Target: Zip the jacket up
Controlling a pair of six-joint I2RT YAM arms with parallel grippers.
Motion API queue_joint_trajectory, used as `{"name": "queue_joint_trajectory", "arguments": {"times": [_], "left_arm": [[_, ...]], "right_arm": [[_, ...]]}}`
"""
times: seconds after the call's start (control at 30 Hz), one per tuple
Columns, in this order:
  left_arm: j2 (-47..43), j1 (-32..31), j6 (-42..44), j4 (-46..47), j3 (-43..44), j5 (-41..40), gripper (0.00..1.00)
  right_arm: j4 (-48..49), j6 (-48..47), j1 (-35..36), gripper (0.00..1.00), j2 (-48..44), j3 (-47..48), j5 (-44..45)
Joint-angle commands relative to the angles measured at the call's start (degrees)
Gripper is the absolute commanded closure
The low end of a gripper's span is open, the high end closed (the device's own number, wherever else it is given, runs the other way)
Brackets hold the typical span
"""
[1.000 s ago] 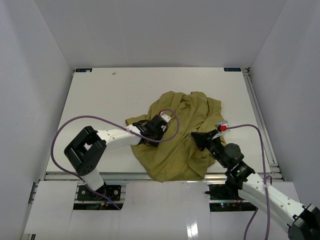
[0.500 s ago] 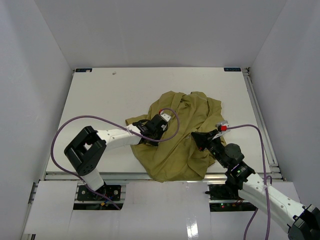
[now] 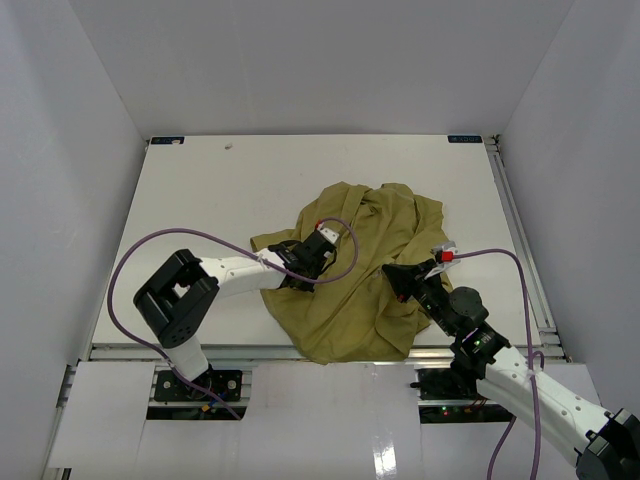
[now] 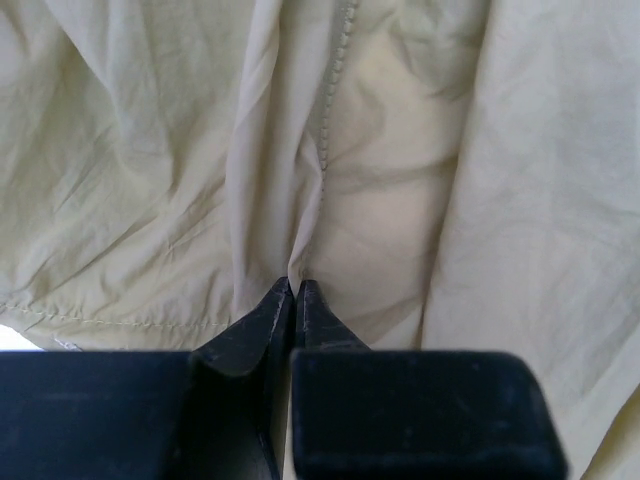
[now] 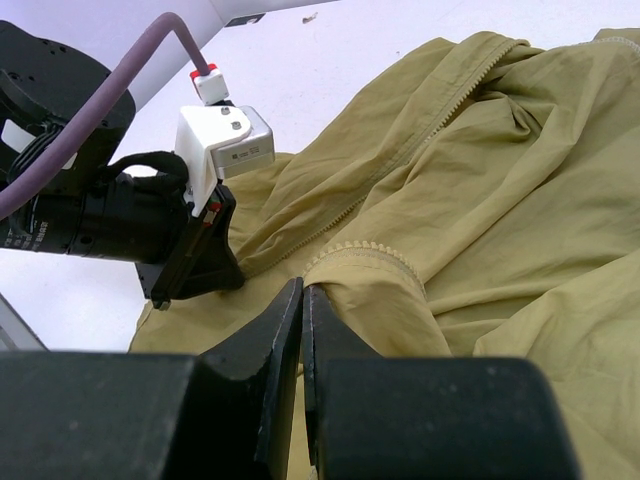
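The olive-yellow jacket (image 3: 365,270) lies crumpled on the middle-right of the white table; it fills the left wrist view (image 4: 150,150). My left gripper (image 3: 303,272) presses down on its left part. Its jaws (image 4: 297,286) are shut on a raised fold below a stitched seam (image 4: 328,110). My right gripper (image 3: 396,273) is held well above the table, over the jacket's right side. It (image 5: 302,290) is shut on the rolled edge carrying zipper teeth (image 5: 365,249). A second zipper line (image 5: 420,135) runs up toward the collar. The zipper's slider is not visible.
The white table (image 3: 200,190) is boxed in by grey walls on three sides. A metal rail (image 3: 515,235) runs along its right edge. A purple cable (image 3: 150,248) loops over the left arm, and the left gripper's body (image 5: 150,235) sits close to my right fingers.
The left gripper's jaws have closed onto the fabric fold. The left arm's elbow shifted slightly right. The right arm and the jacket stayed put.
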Motion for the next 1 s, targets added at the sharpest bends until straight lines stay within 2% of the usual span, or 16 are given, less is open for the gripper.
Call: {"name": "queue_joint_trajectory", "arguments": {"times": [0.0,0.13,0.2,0.23,0.27,0.3,0.5,0.53,0.6,0.67,0.7,0.8,0.97], "left_arm": [[-2.3,-0.3,-0.7,1.2,2.6,-1.0,0.86],[-3.4,-0.1,0.5,2.5,4.1,3.9,0.75],[-3.1,-0.1,0.9,2.7,4.4,5.7,0.73],[-3.1,-0.1,0.9,2.8,4.3,6.0,0.76],[-2.7,-0.1,1.1,2.9,4.1,6.2,0.91],[-2.3,-0.1,1.3,2.9,3.9,6.4,0.99],[-1.4,0.0,1.3,2.8,3.6,6.4,1.0],[-1.4,0.0,1.3,2.6,3.7,6.0,0.99],[-1.4,0.0,0.7,1.5,4.0,4.9,0.72],[-1.5,0.0,0.7,1.2,3.9,4.6,0.56],[-1.4,0.0,1.0,1.2,3.8,4.7,0.53],[0.0,0.0,1.6,0.4,4.1,4.5,0.52],[1.7,-0.1,0.8,-0.7,4.5,3.1,0.66]], "right_arm": [[1.3,-0.1,-0.2,0.92,0.6,0.5,-1.4],[0.1,-0.2,-0.2,0.92,2.0,2.0,-2.5],[-0.3,-0.3,-0.1,0.92,1.9,2.3,-2.5],[-0.3,-0.2,-0.2,0.92,1.8,2.3,-2.5],[-0.4,-0.1,-0.2,0.92,1.6,2.3,-2.3],[-0.5,-0.1,-0.2,0.92,1.4,2.3,-2.2],[-0.6,-0.2,-0.2,0.92,2.2,2.7,-2.1],[-0.6,-0.2,-0.2,0.92,2.4,2.8,-2.2],[-0.6,-0.2,-0.1,0.92,2.9,2.8,-2.3],[-0.3,-0.3,-0.2,0.92,3.3,2.8,-2.2],[-0.1,-0.4,-0.2,0.92,3.5,2.7,-2.2],[0.1,-0.3,-0.2,0.92,3.8,2.7,-2.4],[0.4,-0.3,-0.2,0.92,3.6,2.4,-2.3]]}}
